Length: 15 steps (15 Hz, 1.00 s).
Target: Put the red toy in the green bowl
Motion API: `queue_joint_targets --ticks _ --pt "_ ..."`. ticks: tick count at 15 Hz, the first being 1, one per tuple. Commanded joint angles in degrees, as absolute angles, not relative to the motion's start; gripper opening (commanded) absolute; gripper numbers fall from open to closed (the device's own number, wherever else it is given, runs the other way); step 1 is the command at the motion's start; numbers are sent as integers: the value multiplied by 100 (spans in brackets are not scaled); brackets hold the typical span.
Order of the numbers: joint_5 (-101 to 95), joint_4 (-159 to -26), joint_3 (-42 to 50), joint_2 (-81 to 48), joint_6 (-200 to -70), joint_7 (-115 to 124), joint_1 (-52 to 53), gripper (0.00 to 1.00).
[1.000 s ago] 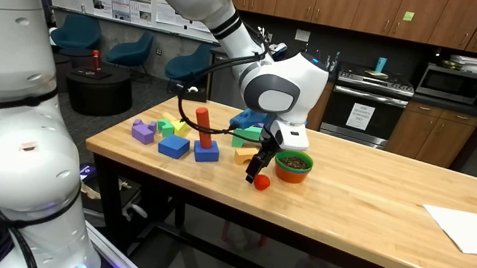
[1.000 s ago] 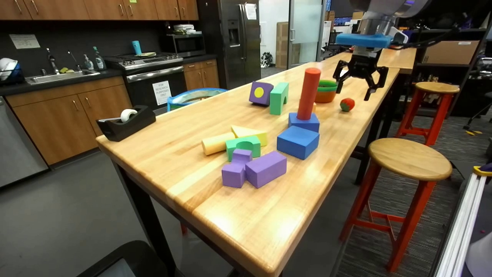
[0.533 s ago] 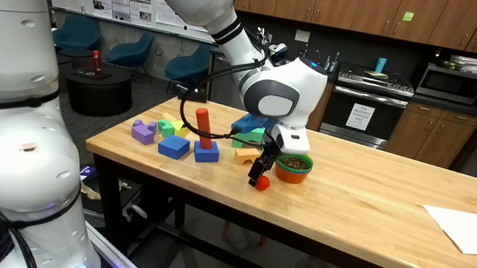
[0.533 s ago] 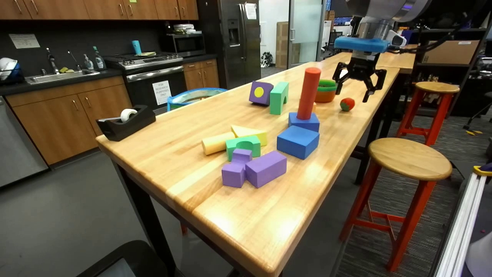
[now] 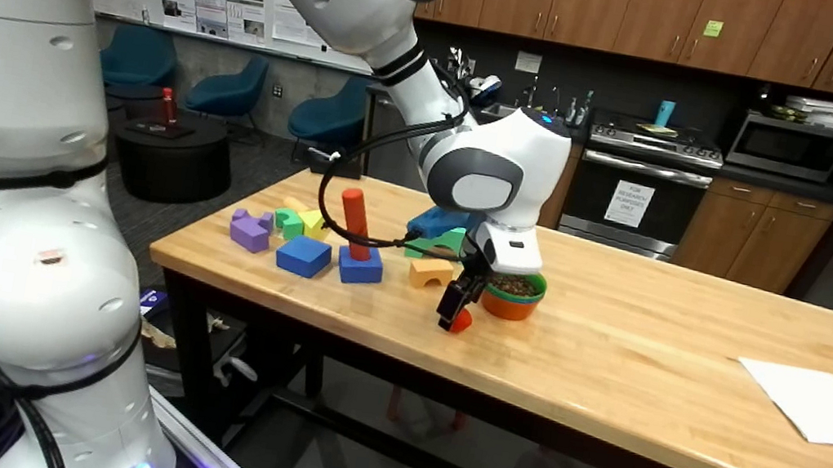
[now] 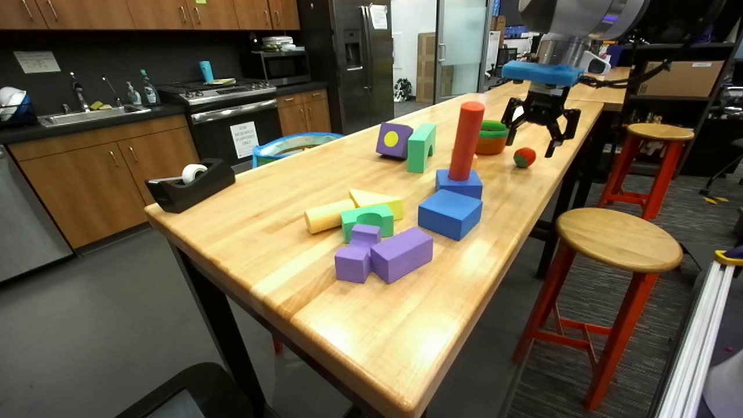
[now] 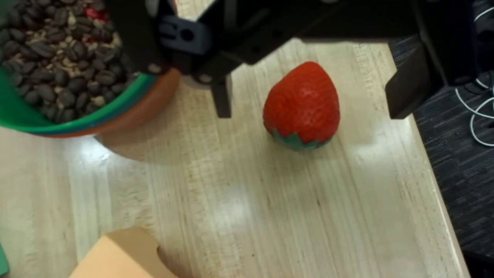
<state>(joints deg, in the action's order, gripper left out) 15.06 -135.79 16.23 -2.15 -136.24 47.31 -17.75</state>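
Red toy (image 7: 303, 102), strawberry-shaped, rests on the wooden table (image 7: 270, 216), right of centre in the wrist view's upper half. We see the gripper (image 6: 529, 148) with its fingers (image 7: 409, 90) spread well apart, one to each side, holding nothing. At upper left we find the green bowl (image 7: 15, 107), containing dark beans (image 7: 61, 77).
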Motion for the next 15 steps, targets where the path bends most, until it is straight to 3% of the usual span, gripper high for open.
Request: queue_joint_targets --ticks 1,12,15 --pt "1567 -13452 1645 -407 -13702 4926 -1703 100" --pt "1578 -13297 1668 -644 -13756 5094 -1667 100" --pt "1586 -13263 1668 -665 -13746 5092 -1666 94"
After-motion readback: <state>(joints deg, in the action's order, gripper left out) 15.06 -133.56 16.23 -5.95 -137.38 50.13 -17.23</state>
